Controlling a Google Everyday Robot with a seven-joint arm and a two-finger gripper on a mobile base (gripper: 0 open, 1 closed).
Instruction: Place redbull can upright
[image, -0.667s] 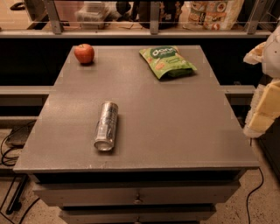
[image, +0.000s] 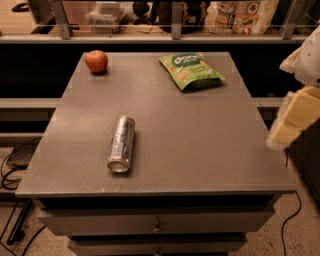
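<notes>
Nearest to view are the grey drawer fronts (image: 155, 222) under the flat grey surface (image: 200, 145), with dark cables (image: 9, 172) on the floor to the left.

The slim silver metal redbull can (image: 121, 144) lies on its side on the front left part of the surface, not upright. Its long axis runs nearly front to back, leaning slightly to the right at the far end. One shiny round end faces forward, near the front edge. Nothing touches the can.

My end effector (image: 290, 122), a cream-coloured blurred shape, hangs at the right border of the view, beside the right edge of the surface and above its level. It is well apart from the can and holds nothing that I can make out. It is spread wide open.

Farther back, a round red apple (image: 96, 61) sits at the far left corner of the surface. A crinkled green snack bag (image: 190, 71) lies flat towards the far right, well apart from the apple.

Behind the surface runs a metal-railed shelf (image: 150, 37) carrying packaged goods too dim to identify.
</notes>
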